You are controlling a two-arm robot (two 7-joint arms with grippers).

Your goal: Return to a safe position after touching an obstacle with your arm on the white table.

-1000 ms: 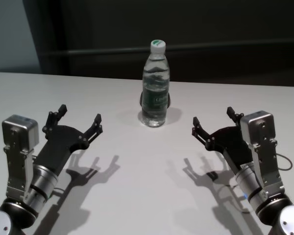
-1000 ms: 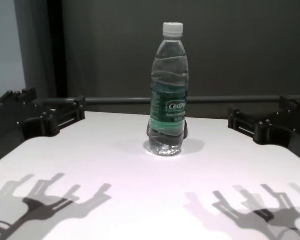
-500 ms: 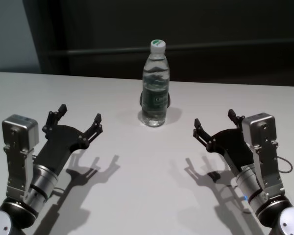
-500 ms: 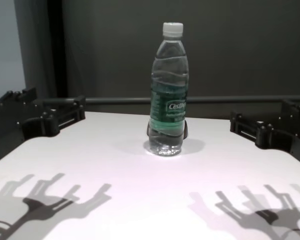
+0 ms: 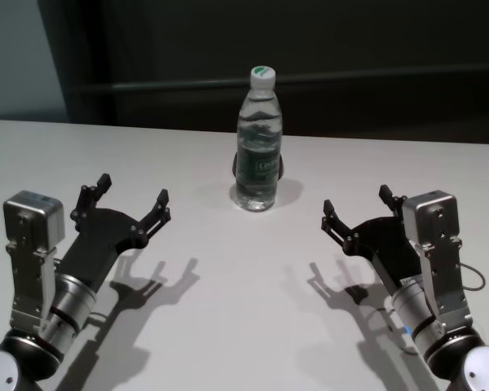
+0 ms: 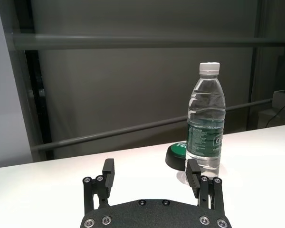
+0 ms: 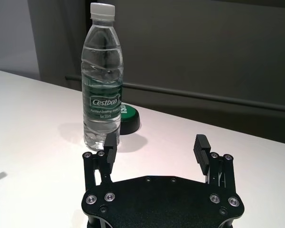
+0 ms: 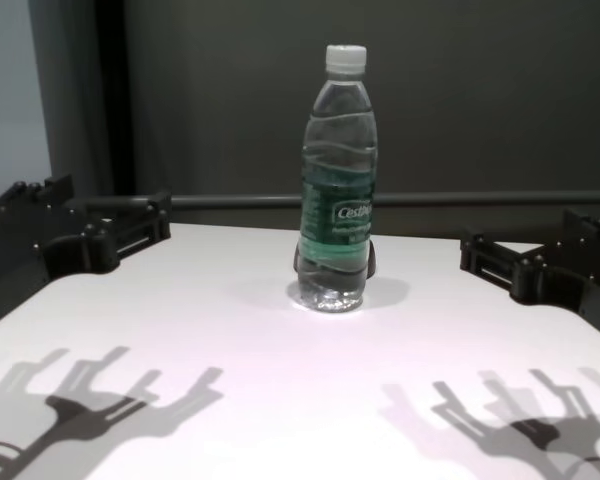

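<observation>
Bottle [image 5: 259, 138] upright on white table [image 5: 244, 326] | flanked by left gripper [image 5: 130, 199], right gripper [image 5: 357, 208] | fingers spread, empty, apart from bottle—judged safe standoff

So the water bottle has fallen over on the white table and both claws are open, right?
Not quite. The water bottle stands upright on the white table, as the head view shows. The rest is right: the left claw and the right claw are both open, apart from the bottle.
</observation>
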